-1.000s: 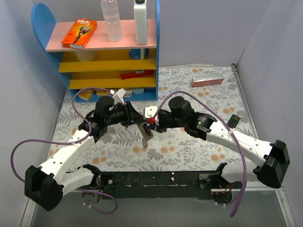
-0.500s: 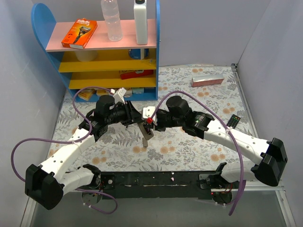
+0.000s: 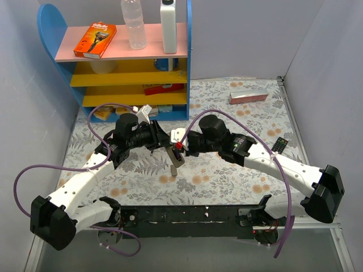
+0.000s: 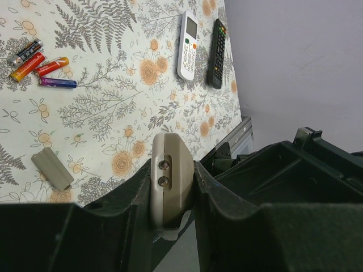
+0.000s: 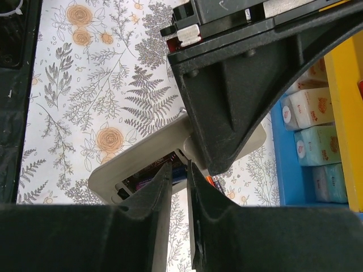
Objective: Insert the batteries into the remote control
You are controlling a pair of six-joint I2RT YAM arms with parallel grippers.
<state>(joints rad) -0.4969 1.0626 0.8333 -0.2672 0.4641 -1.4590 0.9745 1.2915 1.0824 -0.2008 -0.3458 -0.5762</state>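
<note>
The left tool (image 4: 172,198) is clenched on the remote control (image 5: 133,164), whose open bay faces the right tool (image 5: 179,190) — the nearer arm. A battery (image 5: 178,172) lies lengthwise along the bay between that tool's near-closed fingers — pinched or not, I cannot tell.

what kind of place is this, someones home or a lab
Probably a robot lab's mock-home cell: plain grey partition walls, a flower-print tablecloth and a blue-and-yellow shelf unit.
</note>
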